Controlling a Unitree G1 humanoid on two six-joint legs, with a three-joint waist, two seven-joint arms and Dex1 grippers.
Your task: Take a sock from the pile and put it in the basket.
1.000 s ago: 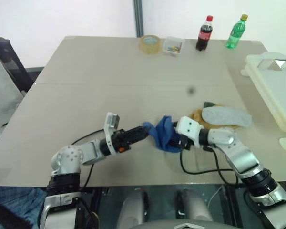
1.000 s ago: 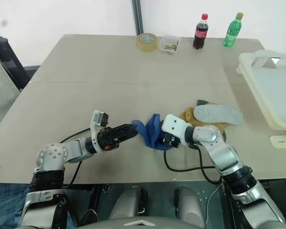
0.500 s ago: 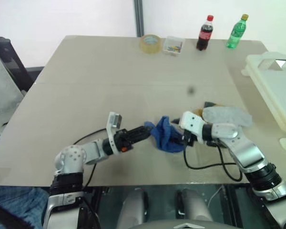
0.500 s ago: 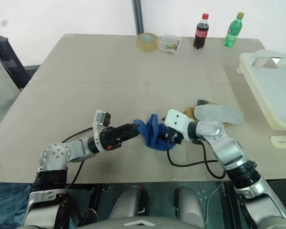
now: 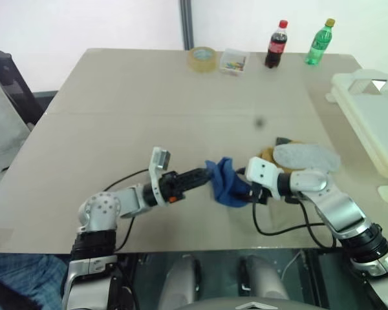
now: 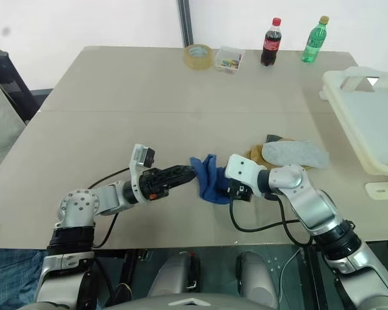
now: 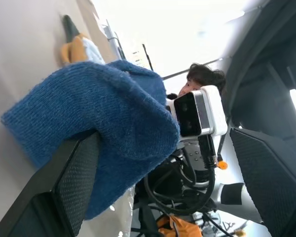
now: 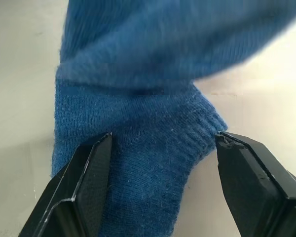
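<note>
The blue sock (image 5: 226, 184) hangs bunched between my two grippers near the table's front edge. My left gripper (image 5: 205, 175) reaches in from the left and is open, with the sock (image 7: 103, 123) just beyond its fingertips (image 7: 69, 187). From the right comes my right gripper (image 5: 249, 192), also open, its fingers (image 8: 84, 192) standing on either side of the sock's cuff (image 8: 138, 163). The pile (image 5: 304, 157), with a pale grey sock on top of mustard and dark green ones, lies just right of the right gripper. At the table's right edge stands the cream basket (image 5: 341, 90).
A tape roll (image 5: 202, 59), a small clear box (image 5: 233, 62), a cola bottle (image 5: 276, 45) and a green bottle (image 5: 318, 43) line the far edge. A black cable (image 5: 278, 229) loops by the right arm. A person's head (image 7: 204, 79) shows beyond the table.
Both grippers and the sock between them have crept slightly to the right. Neither gripper's opening has changed.
</note>
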